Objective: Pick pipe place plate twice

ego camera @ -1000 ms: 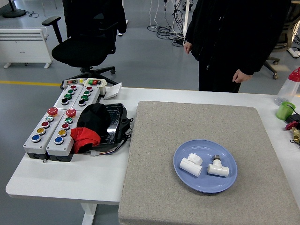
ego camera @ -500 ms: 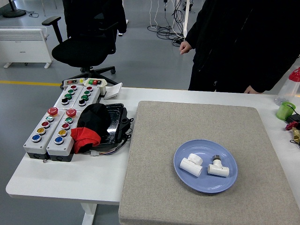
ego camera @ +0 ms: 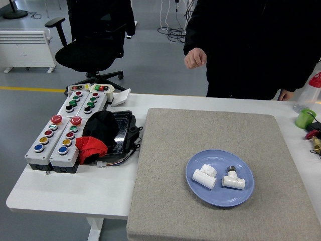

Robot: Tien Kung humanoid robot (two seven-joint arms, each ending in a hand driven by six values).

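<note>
Two white pipe fittings (ego camera: 218, 177) lie on a blue plate (ego camera: 200, 191) at lower right, on a grey-beige mat (ego camera: 170, 165) over the white table (ego camera: 60, 193).

The person (ego camera: 251, 45) at the desk's (ego camera: 70, 191) far side is being cut off by the top edge, head and shoulders unseen. The grey mat (ego camera: 210, 150) is running off the bottom edge. A bottle (ego camera: 312, 90) is being clipped at the right edge.

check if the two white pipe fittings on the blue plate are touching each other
Apart. The head view shows a strip of blue plate between the left pipe fitting and the right pipe fitting.
</note>
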